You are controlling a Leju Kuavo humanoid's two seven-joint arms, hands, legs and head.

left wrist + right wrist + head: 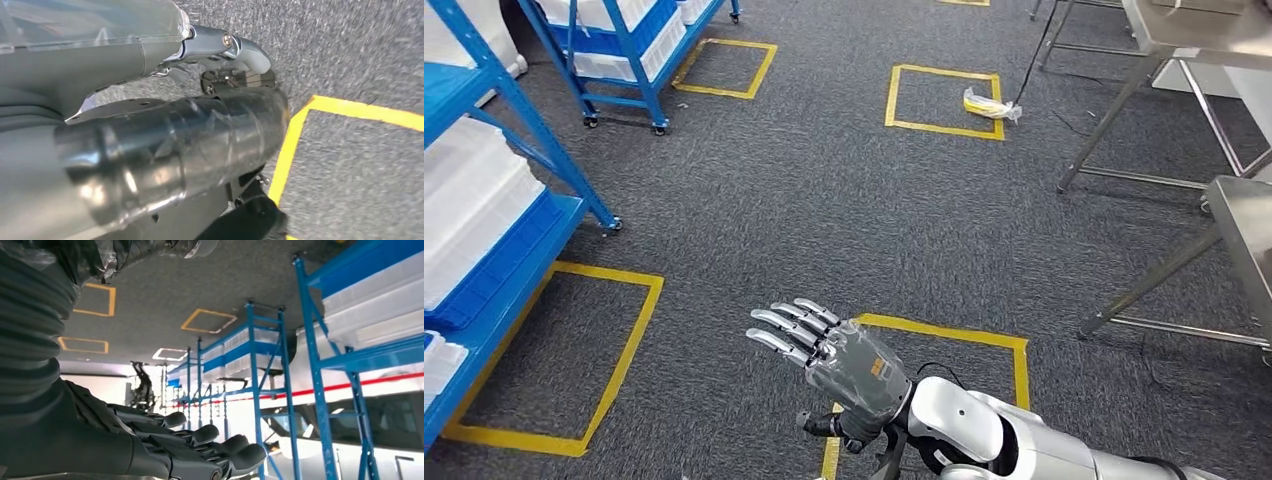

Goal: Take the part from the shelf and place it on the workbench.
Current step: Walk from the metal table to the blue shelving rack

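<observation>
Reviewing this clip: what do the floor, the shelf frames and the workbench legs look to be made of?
Floor: probably short-pile carpet, dark grey with a speckled matte weave, marked with yellow tape squares. Shelf frames: likely painted metal, glossy blue uprights on small castors. Workbench legs: apparently bare steel or aluminium, dull silver tubes with soft reflections.

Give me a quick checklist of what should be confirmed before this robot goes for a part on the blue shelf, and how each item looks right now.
1. Right hand free to grasp: ok, fingers spread, holding nothing.
2. Left hand free: cannot tell, its wrist view is blurred and too close.
3. Blue shelf within reach: not ok, it stands off to the left, apart from the hand.
4. Which part to take: cannot tell, only white and blue trays show on the shelf.
5. Floor toward the shelf: ok, bare carpet with yellow tape squares.
6. Workbench located: ok, at the right.
</observation>
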